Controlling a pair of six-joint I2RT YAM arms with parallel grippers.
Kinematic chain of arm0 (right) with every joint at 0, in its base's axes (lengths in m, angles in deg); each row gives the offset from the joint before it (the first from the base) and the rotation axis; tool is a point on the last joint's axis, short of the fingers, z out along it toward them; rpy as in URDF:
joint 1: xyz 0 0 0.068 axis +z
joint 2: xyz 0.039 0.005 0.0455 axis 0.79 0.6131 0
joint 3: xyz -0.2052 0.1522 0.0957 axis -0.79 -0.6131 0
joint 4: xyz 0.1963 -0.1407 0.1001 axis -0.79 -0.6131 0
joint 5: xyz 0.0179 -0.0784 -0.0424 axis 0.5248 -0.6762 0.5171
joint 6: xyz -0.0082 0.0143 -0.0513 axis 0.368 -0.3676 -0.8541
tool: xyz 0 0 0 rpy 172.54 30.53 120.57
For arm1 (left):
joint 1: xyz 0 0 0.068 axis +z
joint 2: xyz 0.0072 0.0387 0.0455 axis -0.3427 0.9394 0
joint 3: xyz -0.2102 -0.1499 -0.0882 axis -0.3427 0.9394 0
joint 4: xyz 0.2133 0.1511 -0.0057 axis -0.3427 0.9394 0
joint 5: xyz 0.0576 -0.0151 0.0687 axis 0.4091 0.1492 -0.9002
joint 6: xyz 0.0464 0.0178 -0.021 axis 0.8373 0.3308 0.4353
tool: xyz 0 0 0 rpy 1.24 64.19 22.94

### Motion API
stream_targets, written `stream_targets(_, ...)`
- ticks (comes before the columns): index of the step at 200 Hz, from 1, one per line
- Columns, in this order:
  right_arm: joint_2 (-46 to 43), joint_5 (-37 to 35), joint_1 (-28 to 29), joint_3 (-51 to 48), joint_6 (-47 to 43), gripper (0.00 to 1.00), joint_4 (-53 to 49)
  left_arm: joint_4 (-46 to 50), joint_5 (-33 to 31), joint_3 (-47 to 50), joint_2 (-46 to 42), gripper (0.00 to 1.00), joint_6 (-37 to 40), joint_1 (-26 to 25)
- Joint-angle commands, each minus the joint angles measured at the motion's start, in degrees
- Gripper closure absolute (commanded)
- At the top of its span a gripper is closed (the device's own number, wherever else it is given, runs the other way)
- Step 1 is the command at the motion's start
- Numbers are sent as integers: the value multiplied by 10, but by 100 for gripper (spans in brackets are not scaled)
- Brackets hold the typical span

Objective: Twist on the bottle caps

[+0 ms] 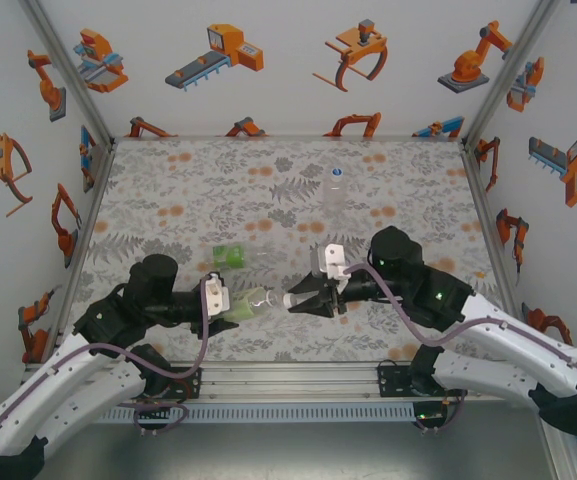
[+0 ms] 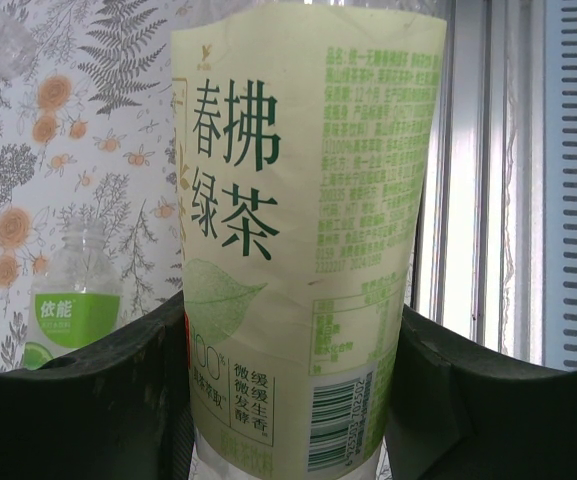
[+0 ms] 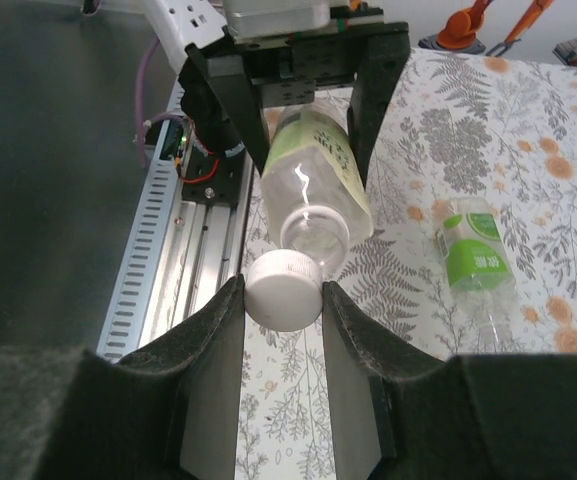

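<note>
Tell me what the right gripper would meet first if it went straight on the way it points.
The right gripper, shut on a cap, points at the open mouth of the bottle held by the left gripper. The cap would probably meet that mouth first, though depth is unclear.

You could read 春拂绿茶 on the pale-label bottle, and 依能 on the green-label bottle at its eight o'clock.

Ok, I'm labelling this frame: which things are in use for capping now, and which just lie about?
In use: green tea bottle, white cap, left end effector, right end effector.
Lying about: green-labelled bottle on its side, unlabelled bottle farther back.
</note>
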Motion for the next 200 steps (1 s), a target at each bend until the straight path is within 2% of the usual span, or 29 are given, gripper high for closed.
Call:
stream_targets(1, 13, -11, 13, 21, -21, 100, 29, 12, 3, -20, 0, 100, -5, -4)
stream_targets(97, 46, -42, 34, 23, -28, 100, 43, 17, 43, -16, -15, 100, -1, -4)
stream_targets(140, 51, -28, 37, 29, -36, 100, 35, 14, 71, -16, -7, 100, 5, -3)
stream_targets(200, 56, -21, 44, 49, -69, 100, -9, 15, 78, -22, 13, 100, -4, -3)
